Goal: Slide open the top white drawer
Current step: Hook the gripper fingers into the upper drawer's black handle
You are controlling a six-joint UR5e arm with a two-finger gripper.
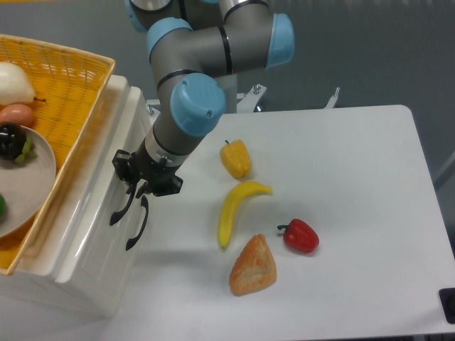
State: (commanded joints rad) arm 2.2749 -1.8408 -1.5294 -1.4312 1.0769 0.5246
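I see my gripper (pixel 135 193) at the top white drawer (pixel 92 213), right against its curved black handle (pixel 122 209); I cannot tell whether the fingers have closed.

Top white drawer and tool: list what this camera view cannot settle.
- Tool: its fingers and the curved black handles overlap dark on dark, so whether it grips one, or which, cannot be told.
- Top white drawer: seen steeply from above; its seam with the lower drawer is unclear.
- Yellow wicker basket: cut off by the left edge, as is the plate inside.
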